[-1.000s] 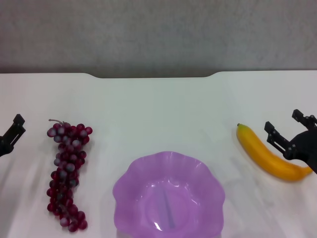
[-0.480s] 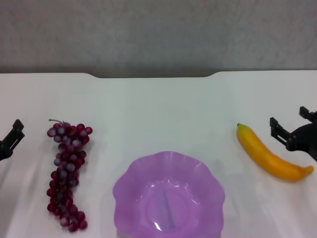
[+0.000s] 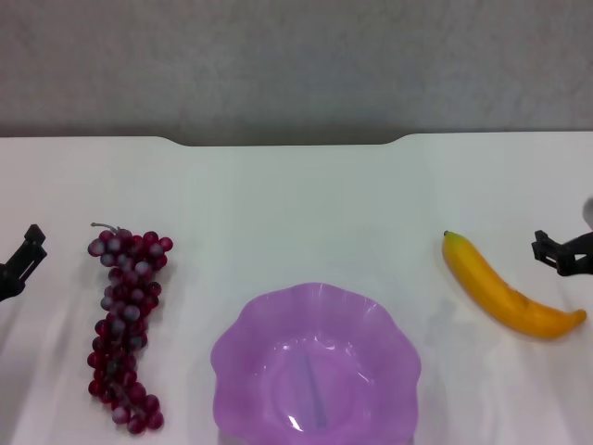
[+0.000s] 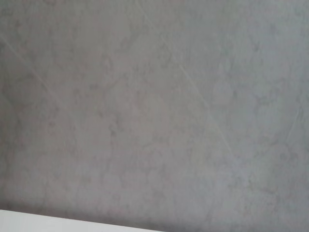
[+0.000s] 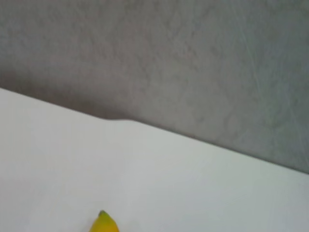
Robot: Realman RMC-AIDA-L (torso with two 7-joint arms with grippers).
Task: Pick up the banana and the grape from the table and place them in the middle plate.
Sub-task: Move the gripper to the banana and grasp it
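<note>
The yellow-orange banana (image 3: 505, 297) lies on the white table (image 3: 296, 204) at the right, its green tip pointing away from me; that tip also shows in the right wrist view (image 5: 105, 223). The dark red-purple grape bunch (image 3: 125, 320) lies at the left, stem at the far end. The light purple scalloped plate (image 3: 315, 366) sits between them at the near edge and holds nothing. My right gripper (image 3: 562, 252) is at the right edge, just right of the banana and apart from it. My left gripper (image 3: 23, 260) is at the left edge, left of the grapes.
A dark notch (image 3: 283, 141) cuts into the table's far edge, with a grey wall (image 3: 296, 65) behind it. The left wrist view shows that grey wall (image 4: 154, 111) and a strip of the white table.
My right gripper has drawn back to the right, from over the banana's near end to the frame's edge. The banana now shows whole. The left gripper has shifted slightly nearer.
</note>
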